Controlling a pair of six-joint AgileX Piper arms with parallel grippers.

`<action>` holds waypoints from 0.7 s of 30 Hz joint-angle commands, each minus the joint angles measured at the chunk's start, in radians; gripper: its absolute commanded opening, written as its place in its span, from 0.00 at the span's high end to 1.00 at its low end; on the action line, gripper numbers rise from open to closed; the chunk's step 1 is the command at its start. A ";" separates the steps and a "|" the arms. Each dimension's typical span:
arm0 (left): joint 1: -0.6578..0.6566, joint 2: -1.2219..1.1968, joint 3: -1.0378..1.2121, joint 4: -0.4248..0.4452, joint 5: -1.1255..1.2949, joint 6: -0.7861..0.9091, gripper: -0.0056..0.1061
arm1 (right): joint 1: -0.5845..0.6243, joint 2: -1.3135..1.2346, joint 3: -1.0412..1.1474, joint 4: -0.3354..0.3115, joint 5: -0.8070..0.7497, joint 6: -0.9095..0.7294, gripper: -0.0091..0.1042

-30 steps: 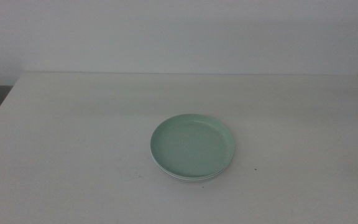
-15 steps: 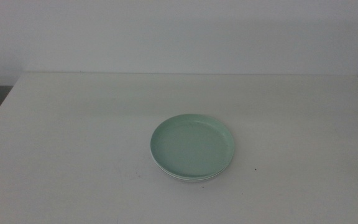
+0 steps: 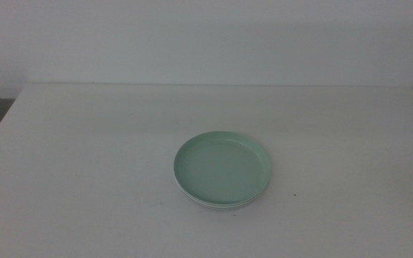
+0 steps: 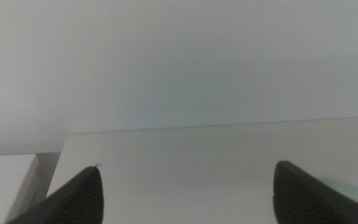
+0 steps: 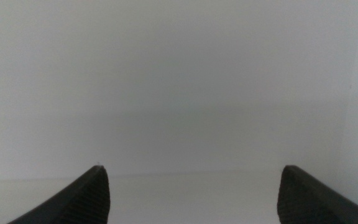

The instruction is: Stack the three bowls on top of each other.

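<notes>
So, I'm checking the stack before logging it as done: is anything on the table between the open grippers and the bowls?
Nothing visible. The mint green bowl tops the stack, a white rim showing beneath, on a bare table. Left gripper waits open and the open right gripper is moving, both outside the middle view.

Only a sliver of the left arm shows in the middle view. The left pincer has its two dark jaws spread wide apart with nothing between them, raised above the counter. The right pincer is likewise spread wide and holds nothing.
</notes>
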 commanded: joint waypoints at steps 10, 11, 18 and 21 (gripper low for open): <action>0.002 -0.196 0.215 -0.037 -0.096 -0.001 0.11 | -0.006 -0.183 0.273 0.016 -0.005 -0.010 0.10; 0.002 -0.240 0.259 -0.038 -0.096 -0.001 0.11 | -0.006 -0.183 0.288 0.016 -0.005 -0.010 0.10; 0.002 -0.524 0.559 -0.038 -0.092 -0.001 0.11 | -0.006 -0.183 0.340 0.016 -0.012 -0.010 0.10; 0.002 -0.614 0.656 -0.038 -0.116 -0.001 0.11 | -0.006 -0.183 0.372 0.016 -0.014 -0.010 0.10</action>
